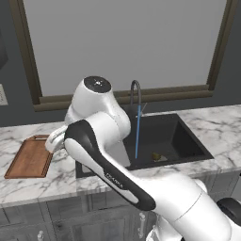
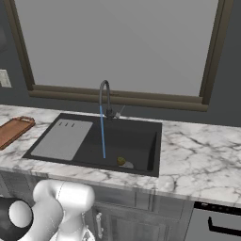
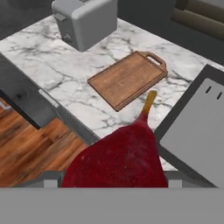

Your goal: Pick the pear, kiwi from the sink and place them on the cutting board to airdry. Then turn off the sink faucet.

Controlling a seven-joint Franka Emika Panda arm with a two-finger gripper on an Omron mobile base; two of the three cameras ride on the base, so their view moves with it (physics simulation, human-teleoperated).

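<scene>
I have one pear [image 3: 117,159] grasped in the gripper [image 3: 113,183], above the counter edge near the one cutting board [image 3: 127,78]. One kiwi [image 2: 121,161] sits in the sink [image 2: 136,139]; the faucet [image 2: 104,96] runs one stream.

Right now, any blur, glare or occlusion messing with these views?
Left base view: the arm hides the sink's left part. Right base view: soft, no glare, the kiwi tiny. Hand view: the pear looms large and blocks the foreground; the cutting board reads sharp.
</scene>
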